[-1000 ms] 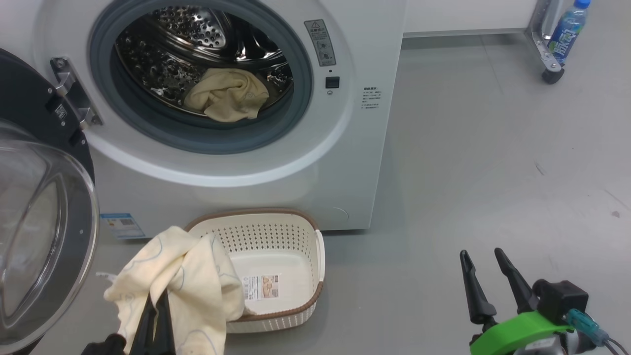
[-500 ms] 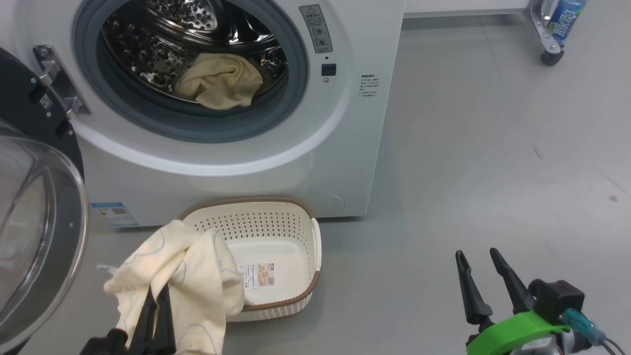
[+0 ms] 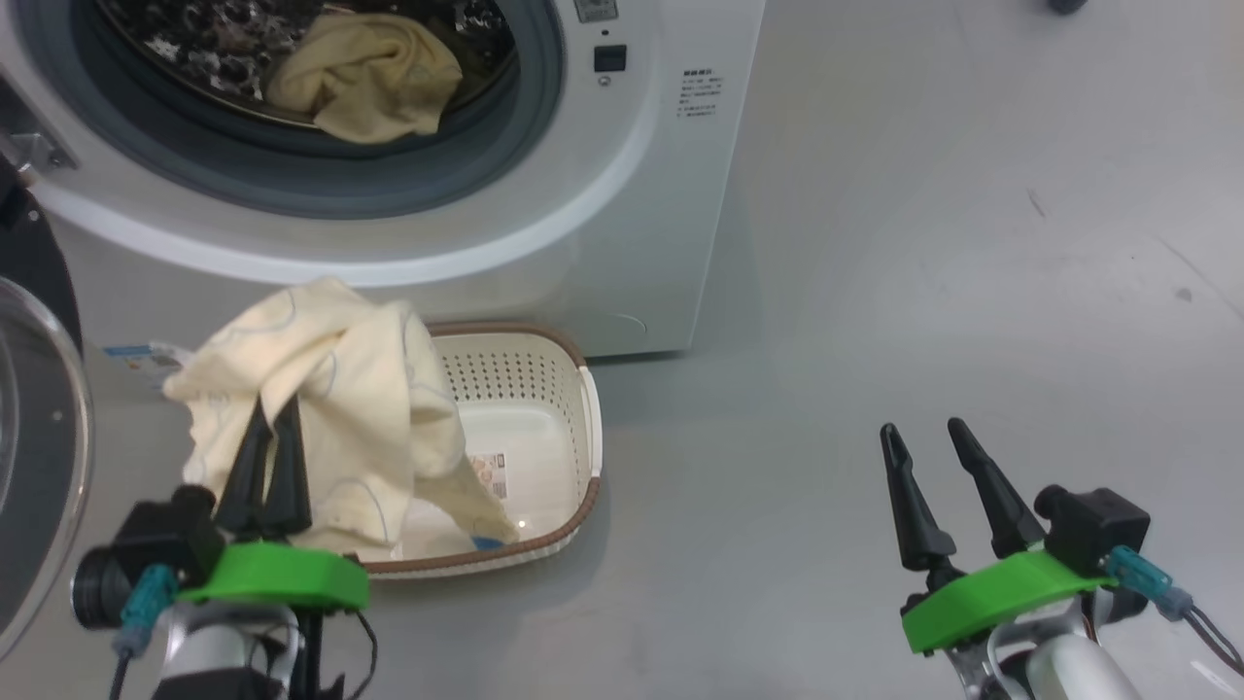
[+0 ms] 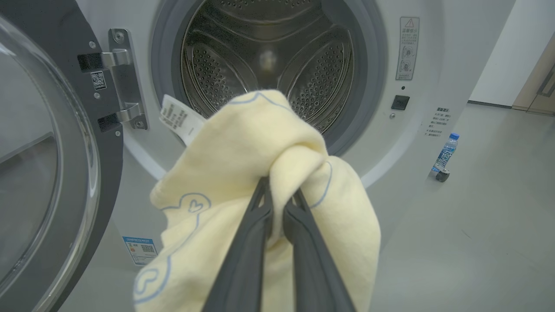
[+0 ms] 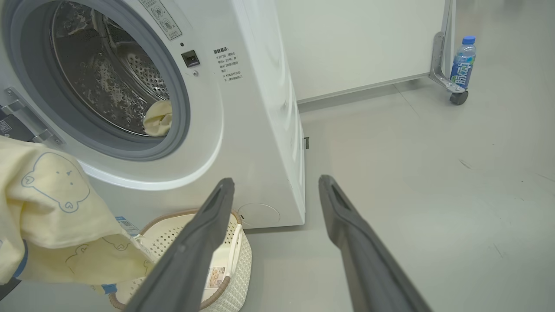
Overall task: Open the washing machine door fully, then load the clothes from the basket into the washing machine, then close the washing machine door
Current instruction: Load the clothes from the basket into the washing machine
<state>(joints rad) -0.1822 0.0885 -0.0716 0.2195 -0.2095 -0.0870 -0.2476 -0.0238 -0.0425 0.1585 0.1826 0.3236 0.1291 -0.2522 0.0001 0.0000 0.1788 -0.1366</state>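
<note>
The left fingers (image 4: 249, 247) are pinched nearly together on the clothes (image 3: 360, 389), a pale-yellow piece lifted above the basket (image 3: 515, 374), its lower end trailing inside. The basket sits on the floor (image 3: 875, 292) just before the washing machine (image 3: 622, 214), where another yellow piece (image 3: 364, 73) lies in the drum (image 4: 269, 56). The washing machine door (image 3: 39, 457) stands open at the left. The right fingers (image 3: 904, 496) are spread wide, empty, well apart.

water bottle (image 5: 462, 64) — beside a caster (image 5: 458, 97)
</note>
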